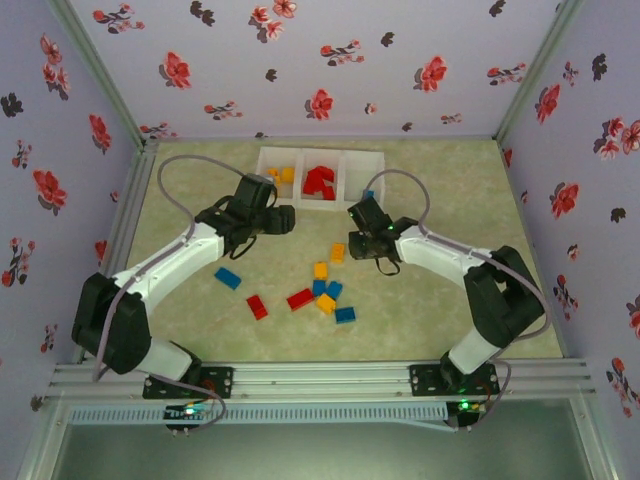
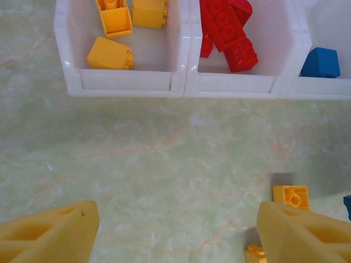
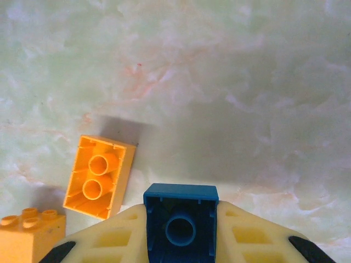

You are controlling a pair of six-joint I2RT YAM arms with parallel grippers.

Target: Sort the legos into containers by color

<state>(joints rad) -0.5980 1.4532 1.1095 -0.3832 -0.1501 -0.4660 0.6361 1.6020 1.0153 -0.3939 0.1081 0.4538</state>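
Three joined white containers (image 1: 322, 200) stand at the back; the row's front wall (image 2: 181, 85) is also in the left wrist view. The left bin holds yellow legos (image 2: 109, 53), the middle one red legos (image 2: 227, 33), the right one a blue lego (image 2: 320, 62). Several loose legos lie mid-table, among them a red one (image 1: 300, 299) and a blue one (image 1: 228, 277). My left gripper (image 1: 280, 218) (image 2: 176, 219) hangs open over bare table just before the bins. My right gripper (image 1: 362, 222) (image 3: 181, 219) is shut on a blue lego (image 3: 181, 224), hollow underside towards the camera.
An upside-down yellow lego (image 3: 100, 176) and an upright yellow one (image 3: 30, 233) lie left of the right gripper. A yellow lego (image 2: 291, 196) sits by the left gripper's right finger. Floral walls enclose the table (image 1: 450, 190) on three sides.
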